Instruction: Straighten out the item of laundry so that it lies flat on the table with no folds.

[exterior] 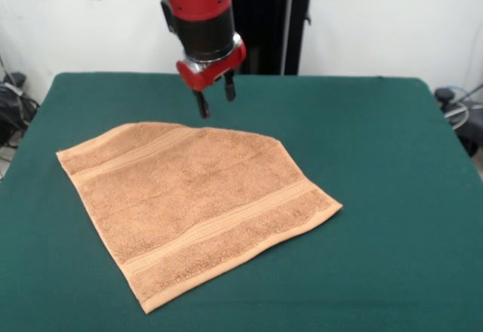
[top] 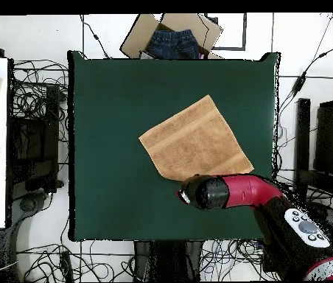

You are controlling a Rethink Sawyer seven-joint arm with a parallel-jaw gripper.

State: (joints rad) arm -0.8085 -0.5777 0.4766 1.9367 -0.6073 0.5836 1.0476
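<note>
On the table (exterior: pixel 392 158) the towel (exterior: pixel 196 196) is spread near the middle, mostly flat, though its far right corner looks cut off, likely folded under. The gripper (exterior: pixel 216 94) is held open and empty above its far edge.

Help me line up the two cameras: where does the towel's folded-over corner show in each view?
Front view: the towel has its cut-off corner at the top right, just below and to the right of the gripper.
Overhead view: that corner lies at the towel's bottom edge, beside the arm's head.
Shared landmark: the gripper.
</note>
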